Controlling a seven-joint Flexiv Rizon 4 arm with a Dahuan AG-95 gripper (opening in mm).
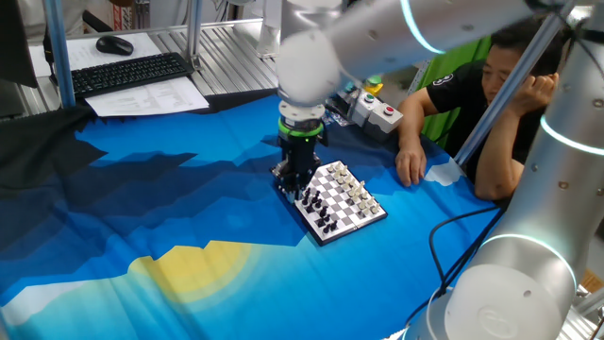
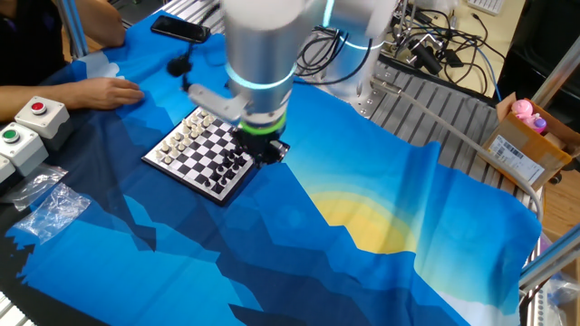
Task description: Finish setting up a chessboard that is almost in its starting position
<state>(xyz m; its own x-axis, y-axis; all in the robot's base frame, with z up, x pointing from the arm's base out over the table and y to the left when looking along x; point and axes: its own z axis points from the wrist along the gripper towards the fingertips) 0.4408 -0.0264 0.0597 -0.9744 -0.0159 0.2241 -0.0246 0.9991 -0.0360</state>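
Note:
The chessboard [image 1: 355,229] lies on the blue cloth at mid-table, a small checked board with a dark rim. White pieces [image 1: 357,189] line its side nearer the person and black pieces [image 1: 322,213] line the opposite side. It also shows in the other fixed view [image 2: 181,181]. My gripper [image 1: 293,179] points straight down, low over the board's corner on the black-piece side, and also shows in the other fixed view [image 2: 256,152]. Its fingertips are nearly shut, but I cannot tell whether they hold a piece.
A person sits at the table's edge with a hand [image 1: 411,167] resting close to the board. A button box [image 2: 32,118], a plastic bag [image 2: 50,204] and a phone [image 2: 181,29] lie around. A keyboard [image 1: 127,71] sits at the far back.

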